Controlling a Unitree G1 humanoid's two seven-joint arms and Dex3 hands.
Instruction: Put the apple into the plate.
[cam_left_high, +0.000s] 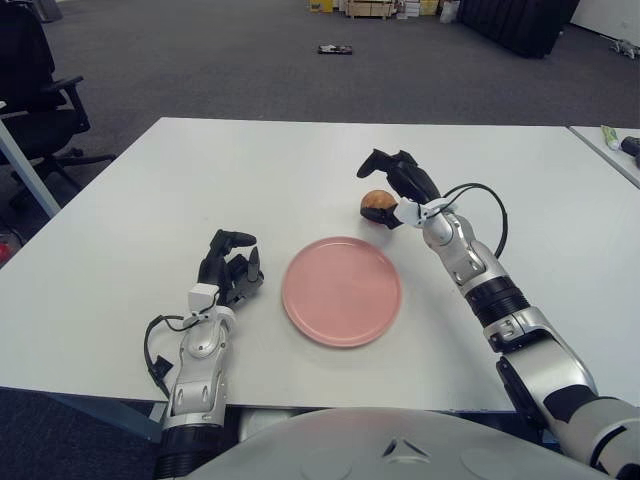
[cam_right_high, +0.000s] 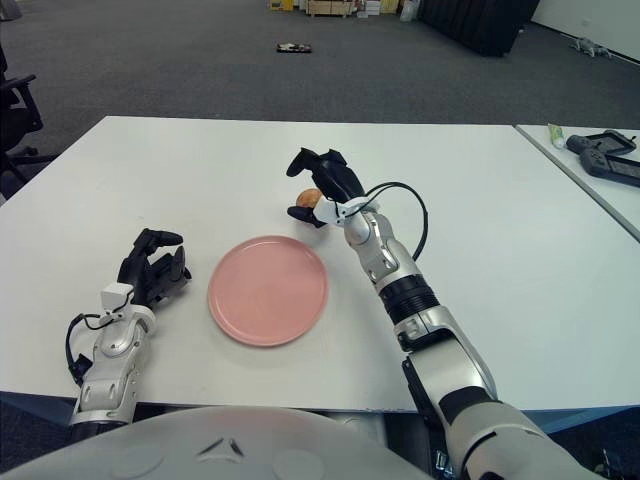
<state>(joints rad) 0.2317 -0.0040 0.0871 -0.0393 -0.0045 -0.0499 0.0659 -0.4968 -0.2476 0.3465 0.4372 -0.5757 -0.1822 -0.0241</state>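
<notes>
Robot hand reaching an apple beyond an empty pink plate.

Left eye view: right hand (cam_left_high: 400, 183) cups the apple (cam_left_high: 377, 204), fingers (cam_left_high: 372, 158) half-curled, grip uncertain; apple on the surface, just beyond the plate (cam_left_high: 342, 291).
Right eye view: left hand (cam_right_high: 152, 266) idle left of plate, fingers curled, holding nothing. Lifting and placing remain.

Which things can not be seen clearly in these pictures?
- Small reddish apple: its right side is hidden by the right robot hand in both views; a firm grasp cannot be confirmed.
- Left robot hand, left of the round pink plate: its palm faces away.
</notes>
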